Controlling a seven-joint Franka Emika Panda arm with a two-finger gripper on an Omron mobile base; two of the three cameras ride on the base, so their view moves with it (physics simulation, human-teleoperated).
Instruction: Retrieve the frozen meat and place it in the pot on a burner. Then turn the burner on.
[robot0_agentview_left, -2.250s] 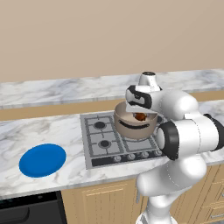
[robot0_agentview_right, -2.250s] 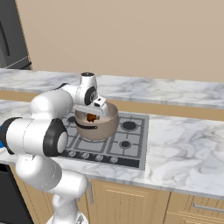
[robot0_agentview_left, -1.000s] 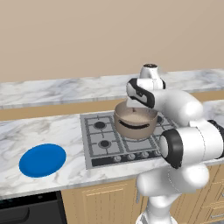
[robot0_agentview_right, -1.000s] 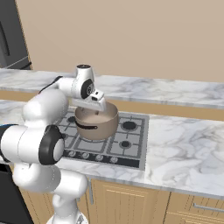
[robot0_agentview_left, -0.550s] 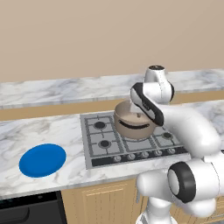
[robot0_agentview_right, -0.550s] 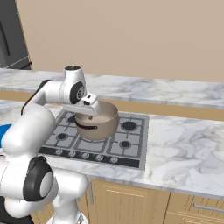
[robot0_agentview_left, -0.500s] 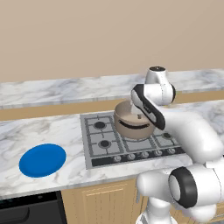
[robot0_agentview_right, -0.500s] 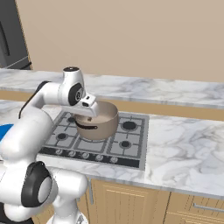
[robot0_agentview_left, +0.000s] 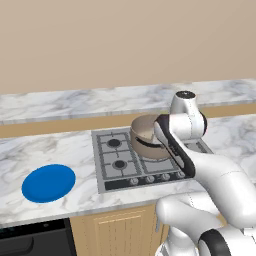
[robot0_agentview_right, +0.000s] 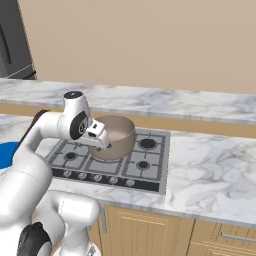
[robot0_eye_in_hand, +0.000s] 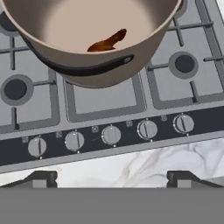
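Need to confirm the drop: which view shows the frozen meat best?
The hand view: the frozen meat lies in plain sight on the pale floor of the pot. In both base views the pot's wall and the arm hide its inside.

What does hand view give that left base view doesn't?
Hand view: the frozen meat lying on the pot's pale floor, and the row of five stove knobs close up, with the open gripper above the counter edge. Left base view: the blue plate on the counter left of the stove, plus the arm over the pot. Both: the pot on a burner, its dark handle toward the knobs.
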